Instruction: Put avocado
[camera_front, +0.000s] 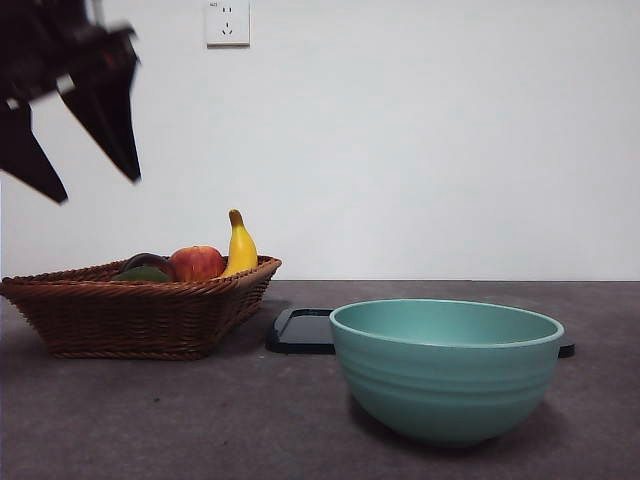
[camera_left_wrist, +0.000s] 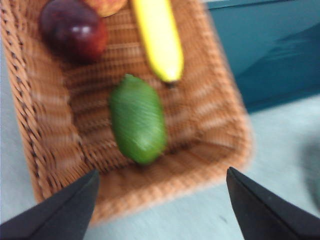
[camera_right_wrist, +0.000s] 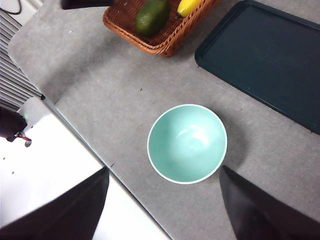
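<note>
The avocado is a dull green oval fruit lying in the wicker basket. In the front view only a green sliver of it shows over the basket rim. It also shows in the right wrist view. My left gripper is open and empty, high above the basket's near edge; in the front view it hangs at the top left. My right gripper is open and empty, high above the teal bowl.
A dark maroon fruit, a red-and-yellow apple and a banana share the basket. The teal bowl stands at the front right. A dark flat tray lies behind it. The table edge runs near the bowl.
</note>
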